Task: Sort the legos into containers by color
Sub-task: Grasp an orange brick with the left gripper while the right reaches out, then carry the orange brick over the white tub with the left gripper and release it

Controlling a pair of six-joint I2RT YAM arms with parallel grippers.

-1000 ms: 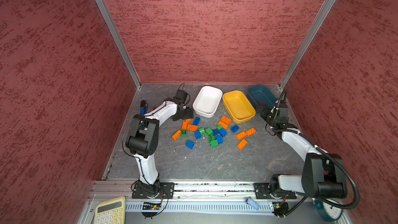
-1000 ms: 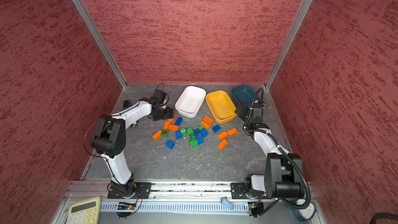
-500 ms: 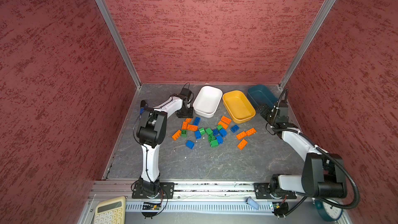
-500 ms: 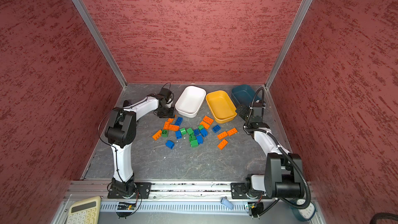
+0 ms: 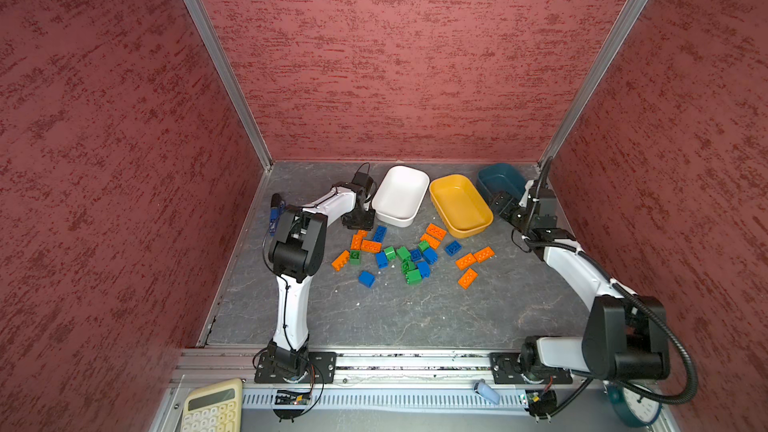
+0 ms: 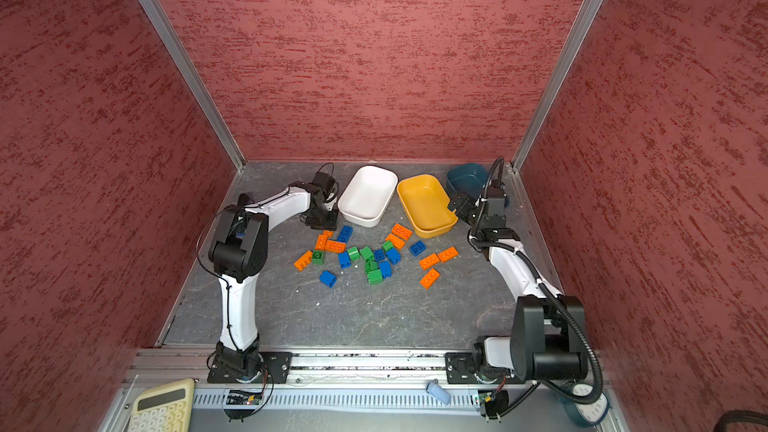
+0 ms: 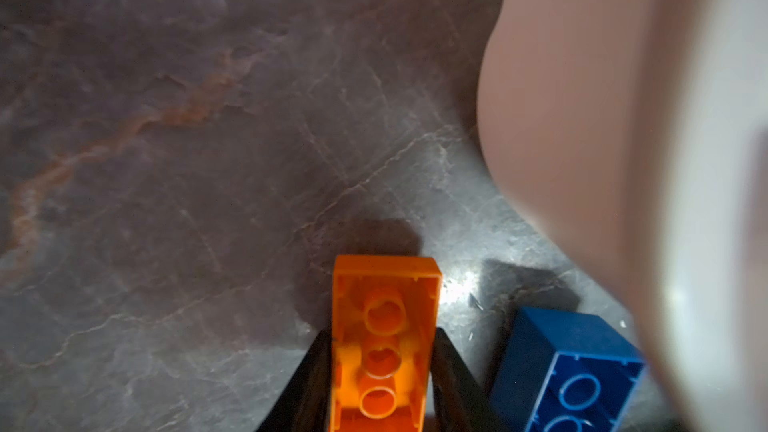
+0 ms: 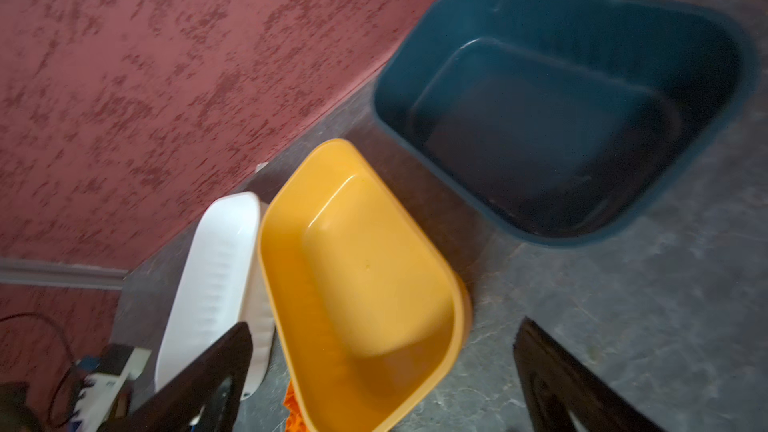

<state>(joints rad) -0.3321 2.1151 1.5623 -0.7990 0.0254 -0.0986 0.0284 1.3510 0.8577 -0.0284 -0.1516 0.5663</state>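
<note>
An orange brick (image 7: pixel 386 305), underside up, is gripped in the closed left gripper (image 7: pixel 382 336), just left of the white tub (image 5: pixel 401 197) at mid-frame in a top view. A straight lift is advised, sparing the neighbouring blue brick (image 7: pixel 561 367). The right gripper (image 8: pixel 384 324) is held wide open, empty.

My walls (image 5: pixel 374 56) are red, mottled darker; my floor (image 5: pixel 395 317) is grey with pale veins. Mid-frame: white tub (image 5: pixel 401 195), yellow tub (image 5: pixel 459 205), teal tub (image 5: pixel 498 178). Below them: orange bricks (image 5: pixel 467 278), blue bricks (image 5: pixel 366 279), green bricks (image 5: pixel 413 277). My arms (image 5: pixel 293 305) are white and black. The calculator (image 5: pixel 212 407), lower left, seems cream. My left wrist view shows an orange brick (image 7: pixel 384 342) and a blue brick (image 7: pixel 569 367).
</note>
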